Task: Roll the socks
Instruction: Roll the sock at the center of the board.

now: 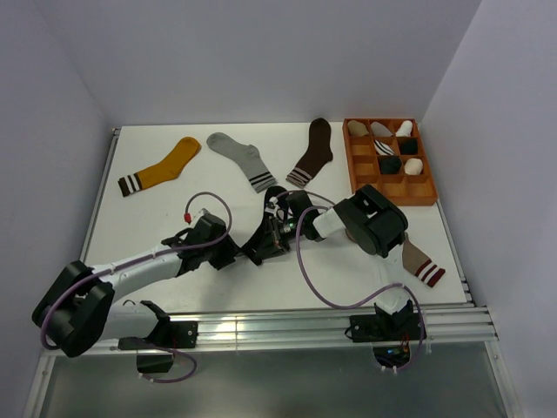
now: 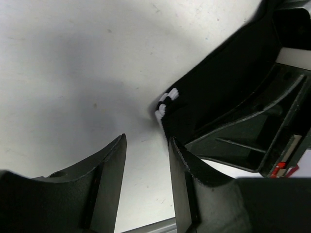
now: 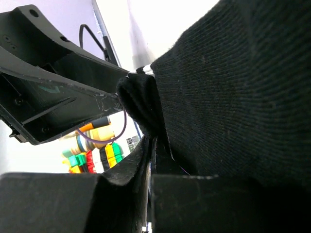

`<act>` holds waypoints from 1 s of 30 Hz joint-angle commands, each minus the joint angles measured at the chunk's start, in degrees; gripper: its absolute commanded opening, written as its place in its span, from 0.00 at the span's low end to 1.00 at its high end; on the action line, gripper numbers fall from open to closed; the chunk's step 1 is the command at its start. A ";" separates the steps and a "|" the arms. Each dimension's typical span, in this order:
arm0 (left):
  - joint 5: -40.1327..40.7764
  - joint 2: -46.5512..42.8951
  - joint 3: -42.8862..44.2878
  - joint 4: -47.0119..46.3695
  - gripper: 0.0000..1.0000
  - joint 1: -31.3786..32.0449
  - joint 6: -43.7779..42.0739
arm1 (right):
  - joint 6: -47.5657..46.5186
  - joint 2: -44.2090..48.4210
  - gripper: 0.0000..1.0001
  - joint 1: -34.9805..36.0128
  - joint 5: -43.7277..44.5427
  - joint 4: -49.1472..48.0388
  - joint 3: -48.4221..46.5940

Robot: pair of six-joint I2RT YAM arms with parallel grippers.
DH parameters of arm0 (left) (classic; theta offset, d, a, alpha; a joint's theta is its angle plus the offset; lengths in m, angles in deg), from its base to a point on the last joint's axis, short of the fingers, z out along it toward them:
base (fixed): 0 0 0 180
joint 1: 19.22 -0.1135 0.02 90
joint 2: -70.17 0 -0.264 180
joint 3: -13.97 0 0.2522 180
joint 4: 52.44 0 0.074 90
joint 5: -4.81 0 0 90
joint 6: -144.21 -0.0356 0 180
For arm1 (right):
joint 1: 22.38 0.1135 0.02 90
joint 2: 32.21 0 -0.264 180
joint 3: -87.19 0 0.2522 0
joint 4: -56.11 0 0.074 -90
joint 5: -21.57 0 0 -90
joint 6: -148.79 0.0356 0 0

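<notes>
A black sock [image 2: 214, 92] with white cuff stripes lies in the middle of the table, its cuff end touching the surface. My right gripper [image 3: 154, 141] is shut on a fold of this black sock [image 3: 233, 97]. My left gripper [image 2: 147, 138] is open just in front of the cuff, with only bare table between its fingers. In the top view the left gripper [image 1: 239, 254] and the right gripper [image 1: 265, 239] nearly meet. A taupe sock [image 1: 424, 266] with a maroon-and-white cuff lies at the right, partly hidden under the right arm.
An orange compartment tray [image 1: 422, 193] holding several rolled socks stands at the back right. A mustard sock [image 1: 165, 167], a light grey sock [image 1: 237, 152] and a dark brown sock [image 1: 315, 150] lie flat along the back. A purple cable [image 1: 306, 270] loops over the table.
</notes>
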 commanded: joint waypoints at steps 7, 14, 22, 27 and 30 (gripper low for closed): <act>-1.73 2.71 -2.01 -10.60 0.46 -0.16 3.97 | 0.18 -2.97 0.00 -0.27 -0.04 -0.51 0.68; -1.73 4.48 -3.85 -15.52 0.46 -0.16 5.19 | -0.70 -3.58 0.00 -0.27 -0.05 0.89 0.07; -0.24 5.44 -4.64 -15.88 0.46 -0.25 5.64 | -0.88 -4.02 0.00 -0.27 0.31 1.24 -0.11; 0.38 6.67 -4.56 -15.62 0.45 -0.34 5.90 | -1.75 -3.94 0.00 -0.27 0.48 2.30 -0.19; 0.20 8.60 -3.94 -14.74 0.45 -0.43 5.90 | -2.02 -3.94 0.00 -0.27 0.75 2.74 -0.37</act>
